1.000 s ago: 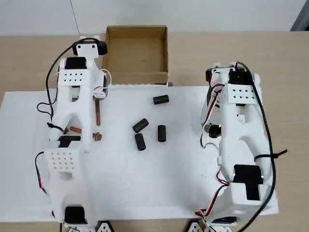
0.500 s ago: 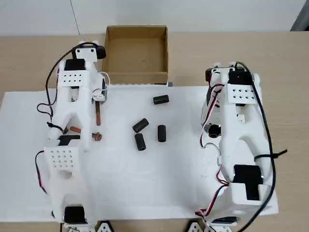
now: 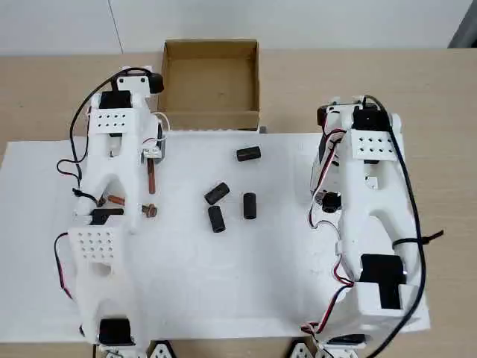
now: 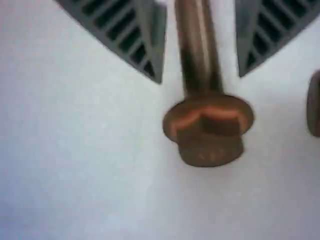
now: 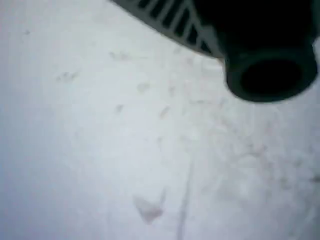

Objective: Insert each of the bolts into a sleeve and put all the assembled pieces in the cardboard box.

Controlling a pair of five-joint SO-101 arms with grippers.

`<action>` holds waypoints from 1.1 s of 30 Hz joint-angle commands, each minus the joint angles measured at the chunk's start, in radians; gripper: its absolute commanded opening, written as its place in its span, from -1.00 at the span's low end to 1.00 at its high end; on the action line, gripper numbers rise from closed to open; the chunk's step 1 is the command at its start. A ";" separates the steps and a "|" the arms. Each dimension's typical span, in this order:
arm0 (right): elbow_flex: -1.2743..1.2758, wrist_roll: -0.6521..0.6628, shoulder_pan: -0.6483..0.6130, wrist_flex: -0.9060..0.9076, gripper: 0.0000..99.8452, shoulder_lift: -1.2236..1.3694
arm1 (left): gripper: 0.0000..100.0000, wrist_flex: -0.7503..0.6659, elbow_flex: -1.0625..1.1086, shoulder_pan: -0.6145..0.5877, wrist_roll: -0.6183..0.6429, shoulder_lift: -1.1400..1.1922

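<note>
A copper bolt (image 3: 151, 185) lies on the white mat, head (image 4: 208, 129) toward the table's front. My left gripper (image 3: 153, 151) is open, its grey fingers (image 4: 136, 36) on either side of the bolt's shaft (image 4: 198, 47) with a gap on each side. A second bolt (image 3: 115, 200) lies beside the left arm. My right gripper (image 3: 328, 200) is shut on a black sleeve (image 5: 270, 75), held just above the mat. Several black sleeves lie loose mid-mat: one (image 3: 248, 154) at the back, others at the middle (image 3: 217, 193), (image 3: 216, 218), (image 3: 249, 206). The cardboard box (image 3: 212, 118) stands open behind the mat.
The white mat (image 3: 246, 283) covers most of the wooden table. Both arm bases stand at the front edge. Wires hang along both arms. The mat's front middle is bare.
My left arm's wrist has shifted slightly, bringing the gripper a little closer over the bolt's shaft. The right arm and the loose sleeves have not moved.
</note>
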 commanded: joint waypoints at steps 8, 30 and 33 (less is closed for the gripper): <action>-0.005 0.003 0.008 0.005 -0.99 -0.053 | -0.96 -0.021 -0.045 -0.003 0.005 0.087; 0.008 0.006 -0.018 0.013 -0.99 -0.271 | -0.99 0.164 -0.372 0.109 0.014 -0.009; 0.060 0.006 -0.016 0.012 -0.99 -0.374 | -0.99 0.164 -0.363 0.150 0.060 -0.092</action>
